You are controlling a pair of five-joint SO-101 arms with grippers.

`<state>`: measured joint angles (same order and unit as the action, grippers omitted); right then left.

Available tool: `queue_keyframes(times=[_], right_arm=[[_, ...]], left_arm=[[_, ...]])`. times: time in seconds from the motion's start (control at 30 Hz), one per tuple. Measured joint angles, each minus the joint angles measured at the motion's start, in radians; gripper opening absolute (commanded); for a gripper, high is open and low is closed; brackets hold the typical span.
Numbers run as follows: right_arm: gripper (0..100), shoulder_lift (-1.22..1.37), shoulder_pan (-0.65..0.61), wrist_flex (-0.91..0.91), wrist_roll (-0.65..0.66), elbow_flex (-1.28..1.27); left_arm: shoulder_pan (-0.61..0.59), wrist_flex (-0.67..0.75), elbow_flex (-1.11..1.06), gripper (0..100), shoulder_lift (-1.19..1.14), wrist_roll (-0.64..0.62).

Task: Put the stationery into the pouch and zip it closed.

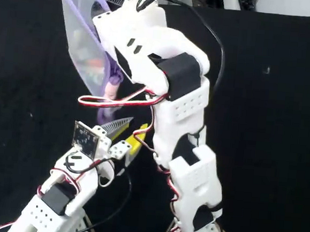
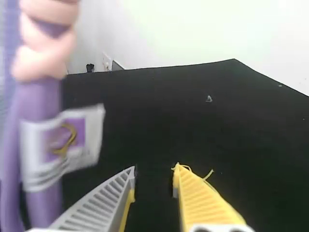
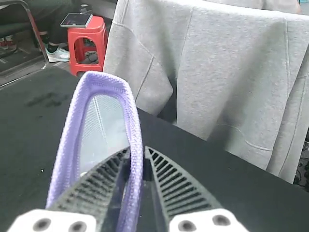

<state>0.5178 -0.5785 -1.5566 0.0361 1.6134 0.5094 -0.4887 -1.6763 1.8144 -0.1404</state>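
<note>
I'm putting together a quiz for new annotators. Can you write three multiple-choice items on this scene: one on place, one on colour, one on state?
1. Where is the pouch?
A. lying flat
B. held aloft in the right gripper
C. tucked under an arm

2. What colour is the pouch's rim?
A. purple
B. green
C. red

3. What state is the left gripper in?
A. open, holding nothing
B. shut on the pouch
C. shut on a pen

Answers:
1. B: the high view shows it hanging from the raised arm, and the right wrist view shows the fingers clamped on it.
2. A: the woven edge is purple.
3. A: there is a clear gap between its fingers.
</note>
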Motion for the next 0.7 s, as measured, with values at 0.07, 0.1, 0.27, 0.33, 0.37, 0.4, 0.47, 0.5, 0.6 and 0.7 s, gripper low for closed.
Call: queue_keyframes(times=[0.07,0.1,0.27,0.33,0.37,0.4,0.47,0.5,0.6,0.7], right_arm=[[1.1,0.0,0.0,-0.003,0.0,0.0],[1.1,0.0,0.0,-0.005,0.0,0.0],[1.1,0.0,0.002,-0.005,0.0,0.0],[1.1,0.0,0.002,-0.005,0.0,0.0],[1.1,0.0,0.002,-0.005,0.0,0.0],[1.1,0.0,0.0,-0.005,0.0,0.0],[1.1,0.0,0.0,-0.005,0.0,0.0],[1.1,0.0,0.0,-0.005,0.0,0.0],[1.1,0.0,0.0,-0.005,0.0,0.0],[1.1,0.0,0.0,-0.005,0.0,0.0]], left_arm=[[0.0,-0.002,0.0,14,0.0,0.0],[0.0,-0.002,0.0,14,0.0,0.0],[-0.002,-0.002,0.0,14,0.0,0.0],[-0.002,-0.002,0.0,14,0.0,0.0],[-0.002,-0.002,0.0,14,0.0,0.0],[-0.002,-0.002,0.0,14,0.0,0.0],[-0.002,-0.002,0.0,14,0.0,0.0],[-0.003,-0.002,0.0,14,0.0,0.0],[-0.003,-0.002,0.0,14,0.0,0.0],[-0.021,-0.002,0.0,14,0.0,0.0]])
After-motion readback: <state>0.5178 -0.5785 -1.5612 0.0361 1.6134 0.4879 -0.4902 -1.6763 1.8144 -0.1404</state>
